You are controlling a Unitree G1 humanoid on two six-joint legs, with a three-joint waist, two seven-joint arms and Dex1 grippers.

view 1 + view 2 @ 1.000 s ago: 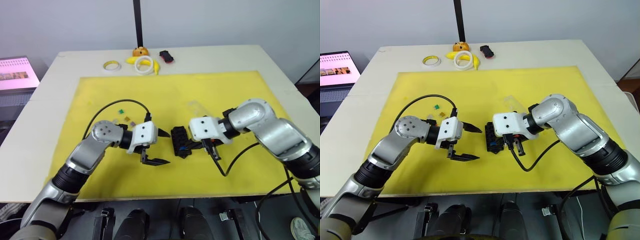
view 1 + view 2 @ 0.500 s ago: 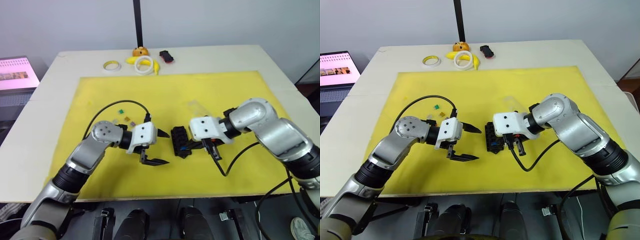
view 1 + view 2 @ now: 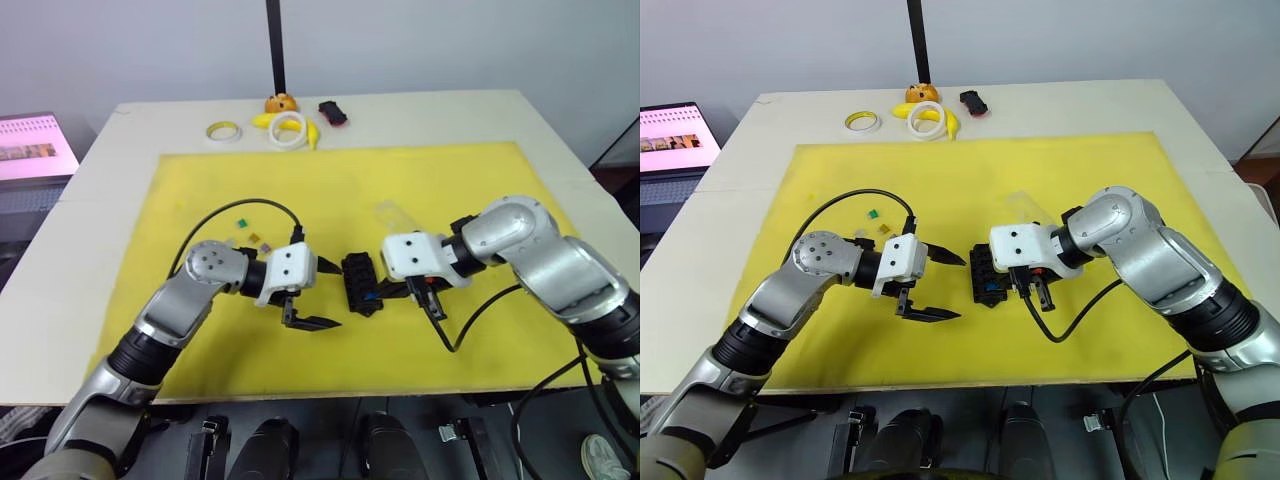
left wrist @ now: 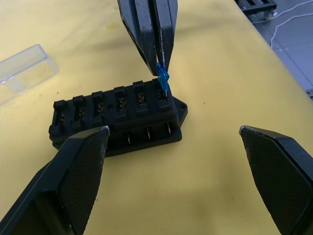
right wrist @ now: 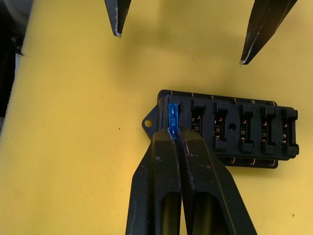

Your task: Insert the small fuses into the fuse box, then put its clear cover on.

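Note:
The black fuse box (image 3: pixel 358 282) lies on the yellow mat (image 3: pixel 450 180) between my two grippers. My right gripper (image 5: pixel 174 135) is shut on a blue fuse (image 5: pixel 172 114). It holds the fuse upright over the end slot of the box, at the corner with the mounting ear, and the fuse's blades touch or enter that slot (image 4: pixel 163 81). My left gripper (image 3: pixel 324 295) stands open just left of the box, its fingers wide apart and holding nothing. The clear cover (image 3: pixel 394 214) lies on the mat just behind the box. Loose fuses, green (image 3: pixel 240 222), yellow (image 3: pixel 252 237) and purple (image 3: pixel 265 246), lie behind my left forearm.
At the table's far edge are two tape rings (image 3: pixel 224 130) (image 3: pixel 289 127), a banana (image 3: pixel 312 136), an orange toy (image 3: pixel 281 102) and a small black-and-red object (image 3: pixel 333 112). A black pole (image 3: pixel 274 45) rises behind them. A lit screen (image 3: pixel 35 145) stands off the table's left side.
My right gripper with the blue fuse has shifted a hair to the right. The left arm and the box have stayed put.

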